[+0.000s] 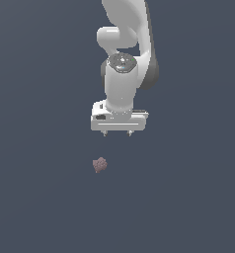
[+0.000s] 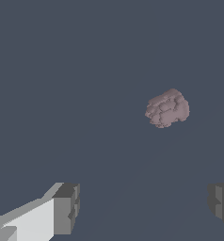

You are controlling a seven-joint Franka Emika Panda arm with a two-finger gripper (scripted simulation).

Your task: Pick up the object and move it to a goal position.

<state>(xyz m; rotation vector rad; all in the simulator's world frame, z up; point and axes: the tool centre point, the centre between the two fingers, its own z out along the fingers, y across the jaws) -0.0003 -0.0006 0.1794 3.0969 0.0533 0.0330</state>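
The object is a small lumpy pink-brown blob lying on the dark grey surface. It also shows in the wrist view. My white gripper hangs above the surface, apart from the object and a little toward the exterior view's right of it. Its two short fingertips stand wide apart, so it is open and empty. In the wrist view both grey fingers show with a wide gap between them, and the object lies beyond them, not between them.
A plain dark grey surface fills both views. The white arm rises behind the gripper.
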